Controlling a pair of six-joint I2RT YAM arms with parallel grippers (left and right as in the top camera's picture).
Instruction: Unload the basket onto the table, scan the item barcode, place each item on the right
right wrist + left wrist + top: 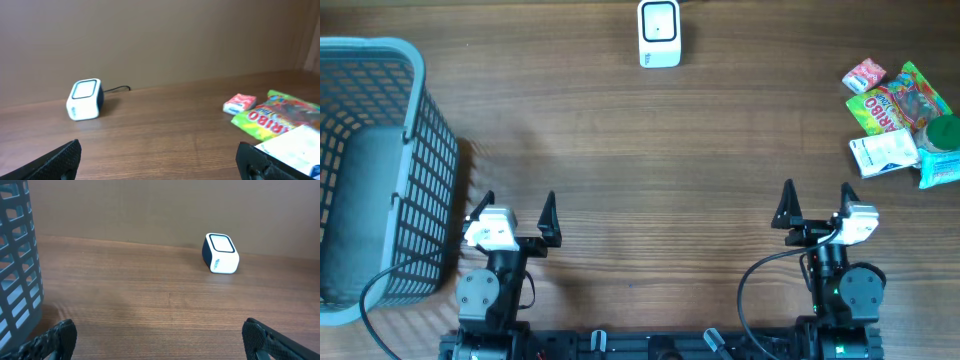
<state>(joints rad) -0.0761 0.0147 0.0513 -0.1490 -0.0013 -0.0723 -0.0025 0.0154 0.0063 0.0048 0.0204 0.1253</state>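
Both the left hand [516, 209] and the right hand [817, 201] are waiting wide and empty, leaving the white box-shaped scanner [659, 33] and the colourful snack packets [900, 122] reachable on the wooden worktop [650, 150].

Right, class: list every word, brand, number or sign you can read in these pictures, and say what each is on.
"RIBO": part of a brand name, on the green sweet bag.
Pink packet: print too blurred to read.
White packet: print too small to read.
Scanner: side marking too small to read.
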